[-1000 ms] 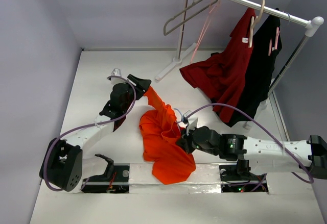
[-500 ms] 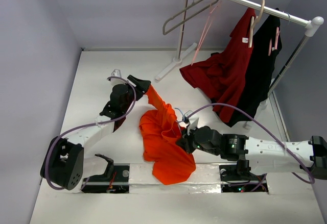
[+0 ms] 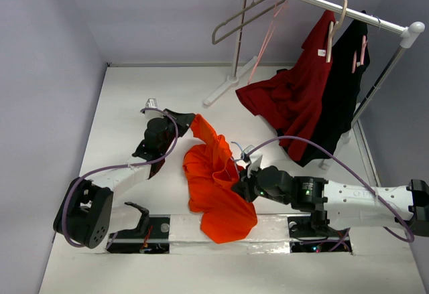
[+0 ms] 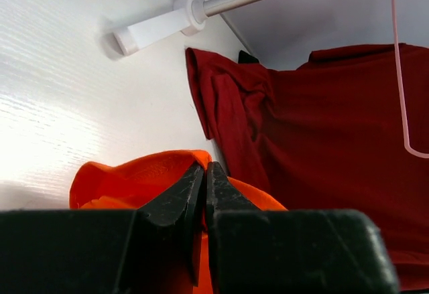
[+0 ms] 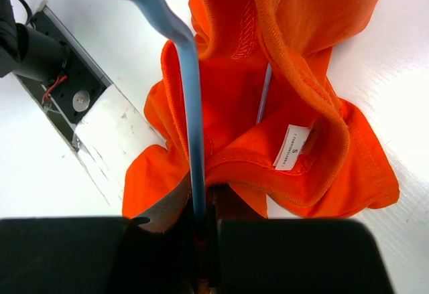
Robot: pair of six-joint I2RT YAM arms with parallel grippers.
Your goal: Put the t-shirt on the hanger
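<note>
left gripper (image 3: 190,118) lowered, clamped on t-shirt (image 3: 213,193) | right gripper (image 5: 200,203) clamped on hanger (image 5: 191,106)

We find the overhead view bright and softly lit, with only faint shadows. In the left wrist view the worktop (image 4: 60,120) glares white. In both wrist views the near jaws sit dark, and the hanger (image 5: 190,126) blurs at its upper part.

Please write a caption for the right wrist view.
Right gripper clamps the blue hanger over the bunched orange t-shirt.
</note>
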